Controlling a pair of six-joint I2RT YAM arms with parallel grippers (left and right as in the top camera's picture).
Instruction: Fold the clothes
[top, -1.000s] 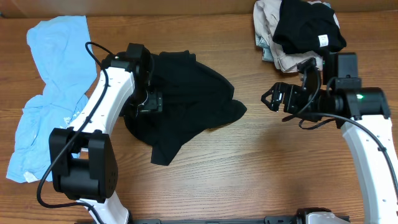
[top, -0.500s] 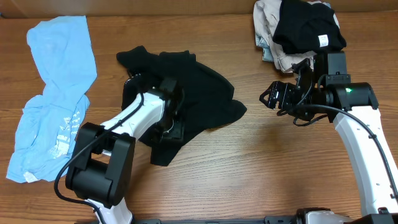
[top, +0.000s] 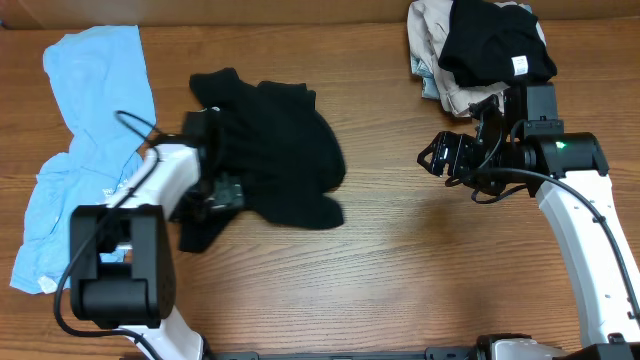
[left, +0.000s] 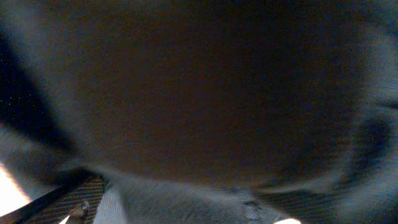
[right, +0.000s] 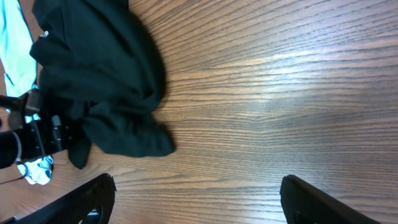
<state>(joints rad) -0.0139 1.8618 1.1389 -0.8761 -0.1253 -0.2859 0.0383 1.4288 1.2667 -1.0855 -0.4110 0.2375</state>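
The left gripper (top: 220, 188) sits pushed into the left side of the black shirt (top: 285, 160), left of centre in the overhead view, and its fingertips are lost against the dark cloth. Its own wrist camera gives no help: blurred black fabric (left: 199, 93) fills almost the whole picture, with only a sliver of wood grain at the lower left corner, so I cannot tell how far the jaws stand apart or whether they hold any cloth. The right gripper (right: 198, 183) is plainer. Its two dark fingers (right: 93, 199) enter at the lower corners of the right wrist view, spread wide, with nothing but bare table (right: 267, 93) between them. In the overhead view it (top: 437, 157) hangs right of centre, well apart from the shirt. The shirt lies crumpled in a rounded heap on the table (top: 400, 280), one tongue of cloth trailing toward the lower left under the left arm (top: 160, 185). In the right wrist view the same heap (right: 106, 81) fills the upper left, its far edge cut off by the frame. A light blue tee (top: 95, 100) lies rumpled along the left edge of the overhead view, with faint white print that is too small to read. At the upper right a folded black piece (top: 495, 40) with a white label (top: 519, 65) rests on a beige piece (top: 435, 40), both partly cut off by the top edge.
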